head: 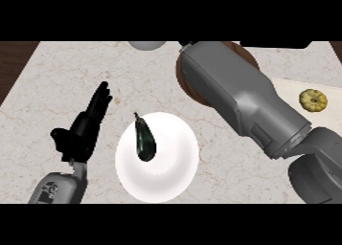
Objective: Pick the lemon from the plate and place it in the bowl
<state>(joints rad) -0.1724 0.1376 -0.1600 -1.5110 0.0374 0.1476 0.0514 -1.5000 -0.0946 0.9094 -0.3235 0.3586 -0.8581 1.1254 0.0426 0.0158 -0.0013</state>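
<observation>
A white plate (166, 165) lies at the lower middle of the counter, and a dark green, elongated vegetable (144, 141) rests on its left part. No lemon shows on the plate. My right forearm (237, 95) reaches up across a brown bowl (182, 81), hiding most of it. Only a dark sliver of my right hand (186, 44) shows at the top edge, above the bowl, and anything it holds is hidden. My left hand (85, 127) rests open to the left of the plate, fingers straight and pointing up.
A small yellow ribbed fruit (313, 100) sits on a cream board (339, 107) at the right. A pale round object (146, 45) is cut off by the top edge. Dark wood (4, 72) borders the marble counter on both sides.
</observation>
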